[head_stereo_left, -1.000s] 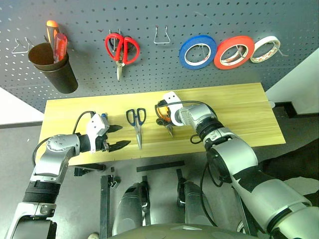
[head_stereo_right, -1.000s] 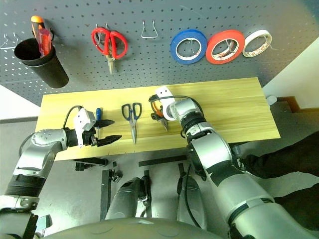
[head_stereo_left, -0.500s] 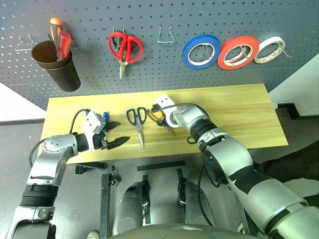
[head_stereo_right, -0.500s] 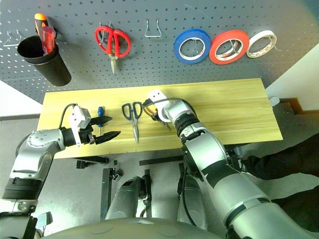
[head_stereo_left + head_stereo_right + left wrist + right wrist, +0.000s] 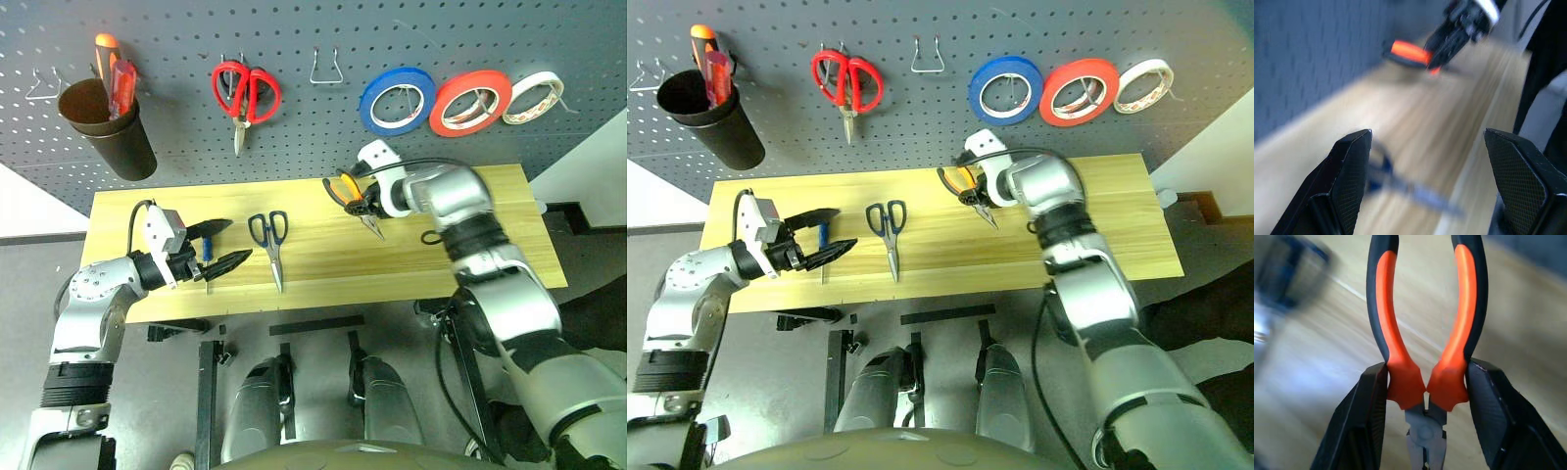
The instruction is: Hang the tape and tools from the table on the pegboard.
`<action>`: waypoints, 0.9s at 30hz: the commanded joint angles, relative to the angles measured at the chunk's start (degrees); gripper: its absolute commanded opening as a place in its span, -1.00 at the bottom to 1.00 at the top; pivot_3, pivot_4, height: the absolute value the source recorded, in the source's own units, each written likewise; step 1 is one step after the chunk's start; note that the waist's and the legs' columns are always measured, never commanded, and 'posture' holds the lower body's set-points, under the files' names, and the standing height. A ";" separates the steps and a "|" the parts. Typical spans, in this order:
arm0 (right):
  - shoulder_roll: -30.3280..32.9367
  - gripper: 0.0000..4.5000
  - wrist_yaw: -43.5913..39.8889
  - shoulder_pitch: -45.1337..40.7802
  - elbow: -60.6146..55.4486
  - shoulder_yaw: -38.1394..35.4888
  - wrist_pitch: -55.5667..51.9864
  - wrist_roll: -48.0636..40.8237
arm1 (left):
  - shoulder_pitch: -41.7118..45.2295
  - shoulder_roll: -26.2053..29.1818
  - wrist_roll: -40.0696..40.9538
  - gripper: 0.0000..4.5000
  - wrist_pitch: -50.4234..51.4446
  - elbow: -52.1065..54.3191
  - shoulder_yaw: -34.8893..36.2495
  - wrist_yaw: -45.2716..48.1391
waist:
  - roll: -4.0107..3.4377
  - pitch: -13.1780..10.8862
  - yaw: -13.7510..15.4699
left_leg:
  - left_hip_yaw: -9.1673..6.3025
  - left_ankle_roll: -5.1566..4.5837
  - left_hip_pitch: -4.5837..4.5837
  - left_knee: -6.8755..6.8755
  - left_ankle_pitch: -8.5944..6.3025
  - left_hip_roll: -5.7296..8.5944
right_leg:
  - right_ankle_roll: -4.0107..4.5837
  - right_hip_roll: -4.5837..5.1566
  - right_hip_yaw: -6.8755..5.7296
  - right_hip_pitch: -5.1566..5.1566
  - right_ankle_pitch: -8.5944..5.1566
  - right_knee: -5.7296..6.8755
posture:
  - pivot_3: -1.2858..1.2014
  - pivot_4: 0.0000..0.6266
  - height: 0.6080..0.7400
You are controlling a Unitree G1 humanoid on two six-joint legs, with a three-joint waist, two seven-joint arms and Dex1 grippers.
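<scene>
My right gripper (image 5: 364, 203) is shut on the orange-and-black pliers (image 5: 343, 186) and holds them in the air above the table (image 5: 441, 255), below the pegboard (image 5: 176, 147). In the right wrist view both fingers clamp the pliers (image 5: 1400, 382) just above the pivot. At the table's left end my left gripper (image 5: 223, 245) is open, its fingers on either side of the blue-handled screwdriver (image 5: 822, 235) and above it. Dark-blue scissors (image 5: 269, 235) lie flat just right of it. The blue tape (image 5: 397, 101) hangs on the pegboard.
The pegboard also carries a black cup (image 5: 108, 132) holding red and orange screwdrivers, red scissors (image 5: 245, 93), a bare wire hook (image 5: 325, 69), a red tape roll (image 5: 474, 103) and a white one (image 5: 534, 98). The table's right half is bare wood.
My right gripper closed on the pliers, then lifted them off the table, up and to the right toward the pegboard. My left gripper rose a little, still open.
</scene>
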State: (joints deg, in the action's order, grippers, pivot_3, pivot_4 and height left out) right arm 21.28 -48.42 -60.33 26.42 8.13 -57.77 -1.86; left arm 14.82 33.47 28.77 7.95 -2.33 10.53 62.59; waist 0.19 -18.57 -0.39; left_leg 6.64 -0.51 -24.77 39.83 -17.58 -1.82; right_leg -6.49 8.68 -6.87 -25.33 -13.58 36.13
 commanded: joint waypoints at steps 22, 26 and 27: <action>-12.39 -0.09 20.54 -11.81 -7.23 -17.27 19.88 -15.28 | 10.15 -1.67 15.43 0.71 3.19 6.02 9.75 -5.70 | 0.73 6.22 -0.92 | -0.08 0.01 0.08 0.15 0.01 0.06 | 0.00 -0.04 -0.04 0.22 0.02 0.02 | 0.07 -0.71 1.00; -14.56 -0.09 22.35 -15.11 -0.51 -16.15 30.56 -13.36 | 9.62 -1.32 14.38 0.71 2.92 5.91 9.25 -5.33 | 0.74 6.40 -1.24 | -0.08 0.02 0.11 0.14 0.01 0.06 | 0.00 -0.04 -0.03 0.24 0.02 0.03 | 0.08 -0.72 1.00; -15.02 0.06 22.57 -15.55 0.53 -16.11 32.78 -13.32 | 9.59 -1.44 14.37 0.71 2.85 5.87 9.33 -5.39 | 0.75 6.48 -1.23 | -0.08 0.02 0.11 0.14 0.01 0.06 | 0.00 -0.04 -0.03 0.25 0.02 0.03 | 0.08 -0.73 1.00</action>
State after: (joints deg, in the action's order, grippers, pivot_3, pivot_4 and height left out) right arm 6.62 -26.25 -72.87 27.45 -7.69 -29.96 -15.34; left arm 24.58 31.41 43.37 11.84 2.51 19.12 57.15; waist 0.94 -12.10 -1.62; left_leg 6.54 -0.49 -24.66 39.97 -17.56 -1.76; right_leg -6.49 8.64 -6.91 -25.06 -13.56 36.15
